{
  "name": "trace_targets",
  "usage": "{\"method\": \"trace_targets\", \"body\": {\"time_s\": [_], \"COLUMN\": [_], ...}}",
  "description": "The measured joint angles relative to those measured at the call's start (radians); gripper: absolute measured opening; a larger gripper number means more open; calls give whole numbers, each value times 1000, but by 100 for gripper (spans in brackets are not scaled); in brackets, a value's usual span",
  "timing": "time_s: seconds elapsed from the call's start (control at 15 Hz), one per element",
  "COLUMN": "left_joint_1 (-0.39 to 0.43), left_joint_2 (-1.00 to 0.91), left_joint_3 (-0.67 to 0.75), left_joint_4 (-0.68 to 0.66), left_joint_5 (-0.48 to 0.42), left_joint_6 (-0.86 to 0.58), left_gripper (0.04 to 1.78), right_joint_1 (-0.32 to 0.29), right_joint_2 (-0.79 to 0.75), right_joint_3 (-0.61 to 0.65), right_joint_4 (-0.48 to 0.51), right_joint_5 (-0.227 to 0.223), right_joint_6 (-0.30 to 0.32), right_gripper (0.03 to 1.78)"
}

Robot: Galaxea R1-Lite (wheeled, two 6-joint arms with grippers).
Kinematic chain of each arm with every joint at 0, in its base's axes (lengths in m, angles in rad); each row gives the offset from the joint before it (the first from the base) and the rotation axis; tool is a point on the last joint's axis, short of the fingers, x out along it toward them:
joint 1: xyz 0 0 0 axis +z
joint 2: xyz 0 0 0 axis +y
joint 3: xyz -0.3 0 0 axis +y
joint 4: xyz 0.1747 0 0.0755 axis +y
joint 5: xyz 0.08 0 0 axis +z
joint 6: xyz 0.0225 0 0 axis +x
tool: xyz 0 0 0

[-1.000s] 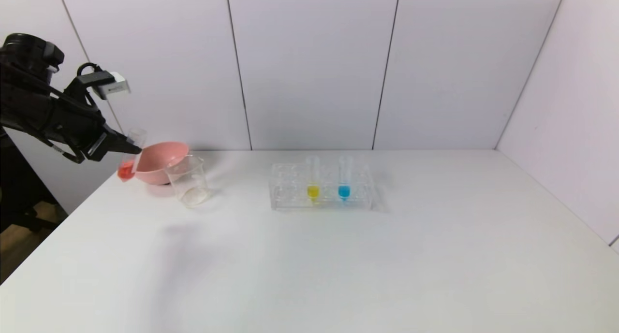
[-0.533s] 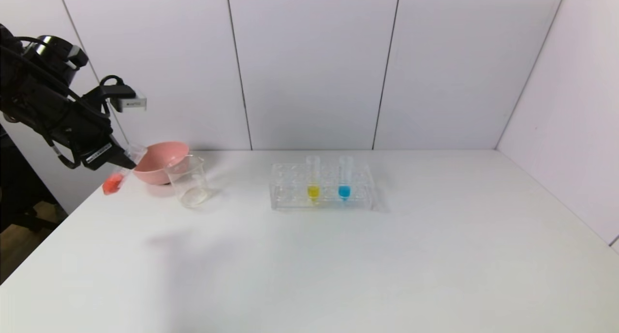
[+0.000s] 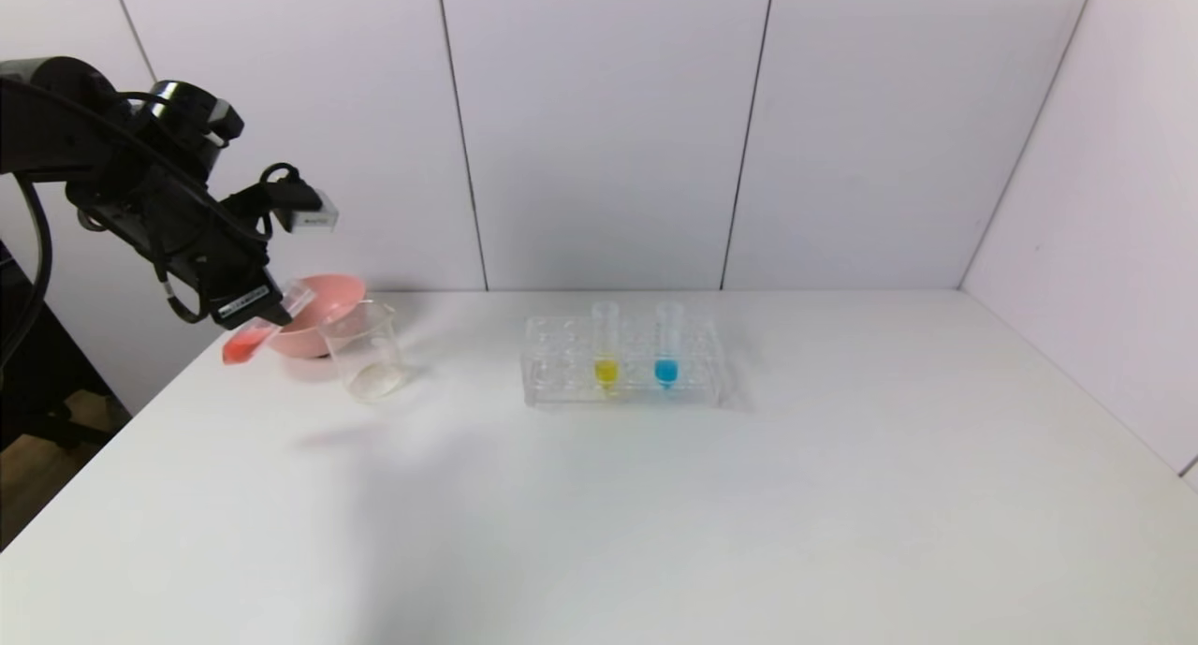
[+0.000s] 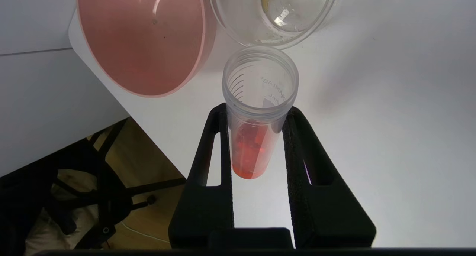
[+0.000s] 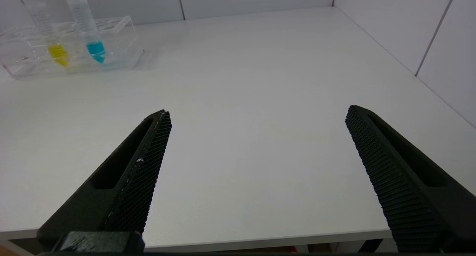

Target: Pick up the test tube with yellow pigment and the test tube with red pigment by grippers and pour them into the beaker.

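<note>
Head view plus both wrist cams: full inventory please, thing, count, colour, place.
test tube with red pigment: 1, clear with red-orange liquid, tilted in the left pincer, open mouth toward the beaker
test tube with yellow pigment: 1, clear, yellow liquid, upright in the rack
blue tube: 1, clear, blue liquid, upright in the rack beside the yellow one
tube rack: 1, clear, table centre
beaker: 1, clear, table's left rear, next to the bowl
bowl: 1, pink, behind the beaker at the table's left edge
table: 1, white
left pincer: 1, black, shut on the red tube, above the table's left edge
right pincer: 1, black, open, low at the table's near edge
</note>
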Motion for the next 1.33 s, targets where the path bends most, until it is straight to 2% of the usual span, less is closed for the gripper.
{"method": "trace_targets", "body": {"time_s": [0.2,0.67,0.8,1.0,1.2,1.33], "left_joint_1": [-41,-92,-103,-122,-145,-155], "left_joint_2": [13,31,35,46,57,63], "left_joint_3": [-1,-1,-1,0,1,1], "left_joint_4": [-50,-99,-100,-108,-110,-110], "left_joint_5": [56,257,275,355,385,438], "left_joint_6": [23,64,67,86,91,106], "left_gripper": [43,43,43,43,43,43], "right_joint_1": [0,0,0,0,0,0], "right_joint_2": [0,0,0,0,0,0], "right_joint_3": [0,0,0,0,0,0], "right_joint_4": [0,0,0,0,0,0], "right_joint_5": [0,0,0,0,0,0], "right_joint_6": [0,0,0,0,0,0], "right_gripper": [171,171,171,171,171,171]}}
